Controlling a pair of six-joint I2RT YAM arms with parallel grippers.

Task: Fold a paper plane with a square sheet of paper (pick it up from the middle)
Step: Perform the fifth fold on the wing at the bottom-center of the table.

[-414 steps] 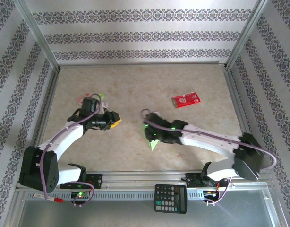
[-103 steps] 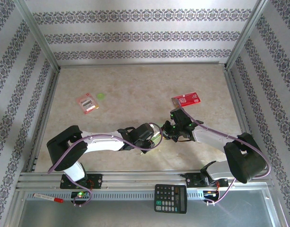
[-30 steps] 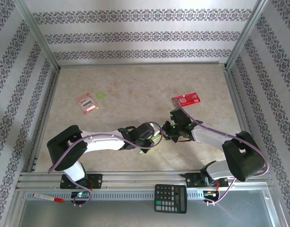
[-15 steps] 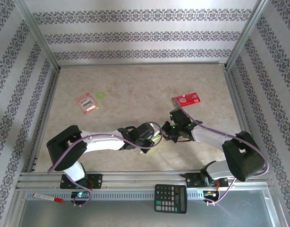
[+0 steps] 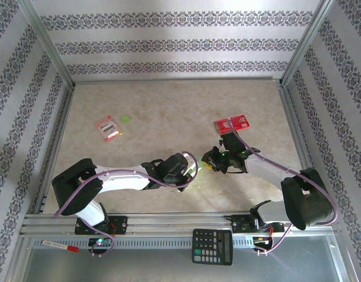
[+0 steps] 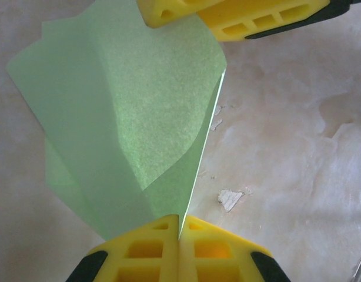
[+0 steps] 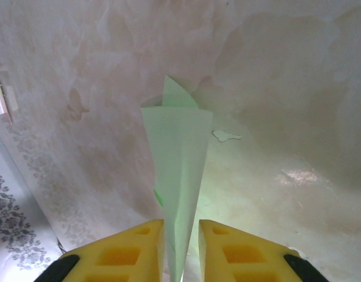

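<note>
The folded light-green sheet of paper (image 6: 127, 117) is held up over the middle of the bench, between the two arms. The left hand (image 6: 179, 228) is clenched on the sheet's creased edge. The right hand (image 7: 181, 234) straddles the pointed end with its fingers parted.

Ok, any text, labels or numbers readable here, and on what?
None is legible.
On the red packet: white print, too small to read.
On the pink packet: label too small to read.
On the calculator: key markings blurred.
On the square sheet of paper: no print shows.
</note>
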